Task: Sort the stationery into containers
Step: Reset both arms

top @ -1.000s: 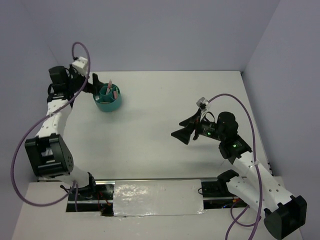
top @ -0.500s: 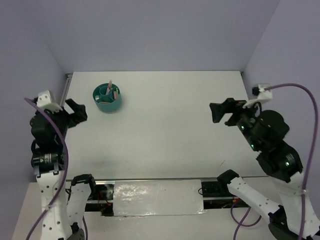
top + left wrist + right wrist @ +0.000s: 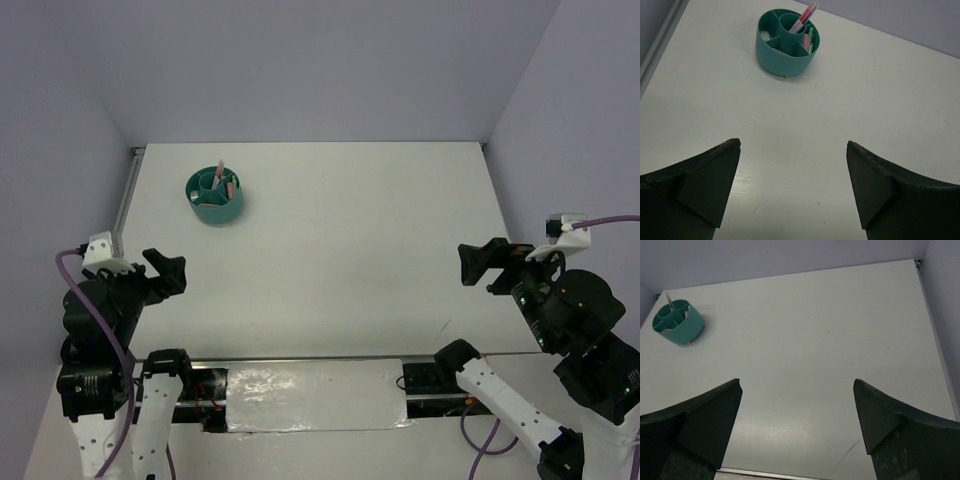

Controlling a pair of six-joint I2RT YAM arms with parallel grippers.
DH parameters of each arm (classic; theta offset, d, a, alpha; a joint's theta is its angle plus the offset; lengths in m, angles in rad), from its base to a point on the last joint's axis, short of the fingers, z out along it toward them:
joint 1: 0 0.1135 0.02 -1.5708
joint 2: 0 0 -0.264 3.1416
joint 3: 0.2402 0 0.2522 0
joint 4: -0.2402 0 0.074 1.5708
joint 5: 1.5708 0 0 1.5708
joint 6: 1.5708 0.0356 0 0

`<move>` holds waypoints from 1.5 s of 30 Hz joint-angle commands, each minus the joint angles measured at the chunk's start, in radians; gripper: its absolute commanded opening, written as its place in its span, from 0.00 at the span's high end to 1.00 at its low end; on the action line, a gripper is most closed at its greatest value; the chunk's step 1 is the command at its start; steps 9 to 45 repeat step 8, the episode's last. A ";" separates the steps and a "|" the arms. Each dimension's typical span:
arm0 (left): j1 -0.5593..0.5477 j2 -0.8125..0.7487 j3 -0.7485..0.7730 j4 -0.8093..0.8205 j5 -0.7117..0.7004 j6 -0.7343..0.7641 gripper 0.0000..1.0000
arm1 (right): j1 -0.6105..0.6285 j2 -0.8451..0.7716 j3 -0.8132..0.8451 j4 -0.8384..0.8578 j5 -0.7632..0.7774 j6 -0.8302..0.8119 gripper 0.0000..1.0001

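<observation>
Stationery (image 3: 220,175) sits inside the round teal organizer (image 3: 215,197), on the far left part of the desk (image 3: 340,230). Pink pen (image 3: 805,14) leans in the centre cup. Pink and green bits (image 3: 808,44) lie in the compartment just beside the cup. Left gripper (image 3: 793,145): jaws spread wide, nothing between them, well apart from the organizer on its near side. Right gripper (image 3: 797,382): also spread and empty, far off to the organizer's right.

Tabletop (image 3: 340,240): white, flat, faintly scuffed. Standing on it: round teal desk organizer (image 3: 216,211), upright, far-left corner.
</observation>
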 commanded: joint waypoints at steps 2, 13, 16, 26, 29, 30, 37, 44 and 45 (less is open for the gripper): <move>-0.022 -0.011 0.036 -0.053 -0.061 0.005 0.01 | 0.007 -0.014 -0.023 -0.026 0.020 -0.014 0.00; -0.028 0.006 0.033 -0.045 -0.044 0.011 0.01 | 0.007 -0.025 -0.043 -0.002 0.006 -0.011 0.00; -0.028 0.006 0.033 -0.045 -0.044 0.011 0.01 | 0.007 -0.025 -0.043 -0.002 0.006 -0.011 0.00; -0.028 0.006 0.033 -0.045 -0.044 0.011 0.01 | 0.007 -0.025 -0.043 -0.002 0.006 -0.011 0.00; -0.028 0.006 0.033 -0.045 -0.044 0.011 0.01 | 0.007 -0.025 -0.043 -0.002 0.006 -0.011 0.00; -0.028 0.006 0.033 -0.045 -0.044 0.011 0.01 | 0.007 -0.025 -0.043 -0.002 0.006 -0.011 0.00; -0.028 0.006 0.033 -0.045 -0.044 0.011 0.01 | 0.007 -0.025 -0.043 -0.002 0.006 -0.011 0.00; -0.028 0.006 0.033 -0.045 -0.044 0.011 0.01 | 0.007 -0.025 -0.043 -0.002 0.006 -0.011 0.00; -0.028 0.006 0.033 -0.045 -0.044 0.011 0.01 | 0.007 -0.025 -0.043 -0.002 0.006 -0.011 0.00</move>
